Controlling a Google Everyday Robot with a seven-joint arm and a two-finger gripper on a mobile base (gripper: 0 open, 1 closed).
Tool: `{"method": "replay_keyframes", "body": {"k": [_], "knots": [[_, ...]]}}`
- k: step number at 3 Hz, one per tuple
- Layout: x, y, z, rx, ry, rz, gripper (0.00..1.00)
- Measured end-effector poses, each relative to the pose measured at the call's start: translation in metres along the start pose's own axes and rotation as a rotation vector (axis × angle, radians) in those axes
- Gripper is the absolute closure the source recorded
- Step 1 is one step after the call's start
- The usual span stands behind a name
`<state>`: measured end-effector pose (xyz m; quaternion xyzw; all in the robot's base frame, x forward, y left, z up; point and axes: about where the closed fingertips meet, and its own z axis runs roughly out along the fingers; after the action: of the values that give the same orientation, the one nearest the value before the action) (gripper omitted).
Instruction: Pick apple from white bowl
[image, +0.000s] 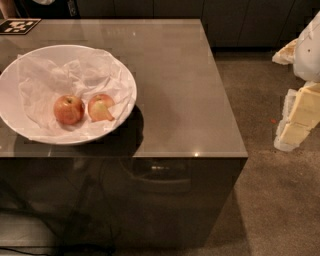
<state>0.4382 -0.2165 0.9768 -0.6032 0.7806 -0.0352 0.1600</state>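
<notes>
We see the apple (69, 109) lying in the near part of the white bowl (7, 113), on crumpled tissue paper (75, 75), with a smaller, pale-patched apple (101, 107) just beside it on its right. The bowl sits on the left side of a glossy grey table (175, 90). The gripper (299, 116) hangs at the scene's right edge, off the table and well apart from the bowl, and it is wide open.
</notes>
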Motion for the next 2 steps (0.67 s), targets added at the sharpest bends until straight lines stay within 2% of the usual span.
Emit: {"method": "replay_keyframes", "body": {"k": [2], "knots": [[-0.0059,-0.0001,-0.0021,0.004,-0.001,-0.011,0.00]]}}
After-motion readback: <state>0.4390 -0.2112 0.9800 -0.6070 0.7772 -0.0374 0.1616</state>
